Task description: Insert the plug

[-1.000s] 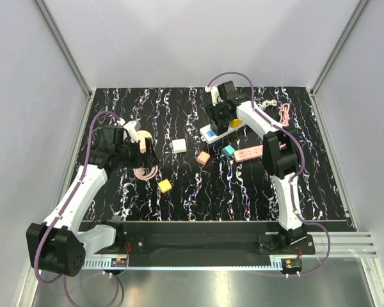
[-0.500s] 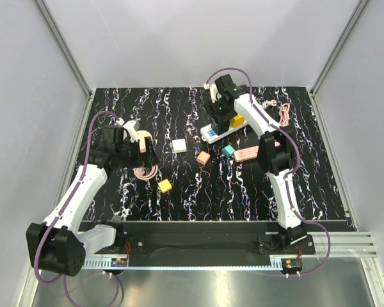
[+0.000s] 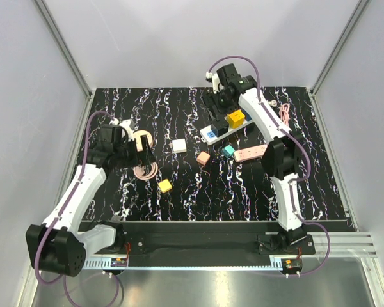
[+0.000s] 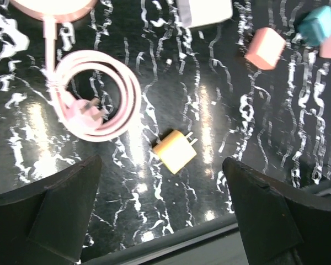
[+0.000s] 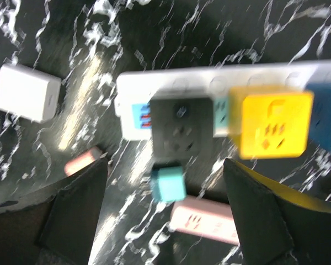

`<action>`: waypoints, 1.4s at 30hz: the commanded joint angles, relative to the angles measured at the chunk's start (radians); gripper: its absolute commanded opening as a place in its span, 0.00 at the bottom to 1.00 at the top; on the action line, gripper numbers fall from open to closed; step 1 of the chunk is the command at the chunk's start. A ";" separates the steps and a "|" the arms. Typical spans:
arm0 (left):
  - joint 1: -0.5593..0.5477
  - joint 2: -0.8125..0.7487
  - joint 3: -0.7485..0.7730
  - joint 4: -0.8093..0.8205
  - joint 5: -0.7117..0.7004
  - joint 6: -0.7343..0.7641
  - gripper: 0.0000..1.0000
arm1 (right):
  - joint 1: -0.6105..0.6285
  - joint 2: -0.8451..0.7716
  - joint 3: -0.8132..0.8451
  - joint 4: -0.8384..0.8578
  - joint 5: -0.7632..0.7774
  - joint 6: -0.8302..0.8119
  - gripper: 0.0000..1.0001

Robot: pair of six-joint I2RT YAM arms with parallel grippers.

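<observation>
You'll find the yellow plug [image 3: 235,118] seated on the white power strip [image 3: 208,133], between a black adapter [image 5: 181,126] and a blue one [image 5: 326,118], with its socket face up. The strip's long axis runs diagonally across the far right of the black, white-veined table [image 3: 198,192], inside pale walls. The plug's markings are too blurred to read. Your right gripper [image 3: 223,97] hangs above it, jaws wide and empty. Your left gripper [image 4: 161,161] gapes, empty, over a small yellow charger [image 4: 175,150].
</observation>
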State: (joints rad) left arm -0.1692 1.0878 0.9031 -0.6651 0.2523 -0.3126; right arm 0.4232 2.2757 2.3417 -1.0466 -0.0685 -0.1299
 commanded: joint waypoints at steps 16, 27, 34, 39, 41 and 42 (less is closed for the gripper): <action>-0.098 0.339 0.207 0.071 -0.038 0.060 0.76 | 0.152 -0.787 -1.110 0.519 -0.021 0.450 0.84; -0.193 0.711 0.528 0.116 -0.004 0.351 0.86 | 0.155 -0.959 -1.303 0.625 -0.097 0.458 0.85; -0.200 0.857 0.632 0.113 0.080 0.509 0.93 | 0.155 -1.029 -1.329 0.625 -0.094 0.441 0.89; -0.214 0.946 0.691 0.085 0.079 0.583 0.95 | 0.154 -1.058 -1.325 0.622 -0.100 0.426 0.90; -0.216 0.977 0.703 0.072 0.062 0.598 0.95 | 0.155 -1.071 -1.323 0.620 -0.093 0.417 0.91; -0.217 0.983 0.709 0.068 0.065 0.599 0.94 | 0.155 -1.078 -1.323 0.619 -0.088 0.409 0.91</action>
State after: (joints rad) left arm -0.3794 2.0518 1.5581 -0.5915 0.2989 0.2192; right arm 0.5716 1.2411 1.0195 -0.4599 -0.1516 0.3084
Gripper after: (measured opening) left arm 0.944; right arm 0.908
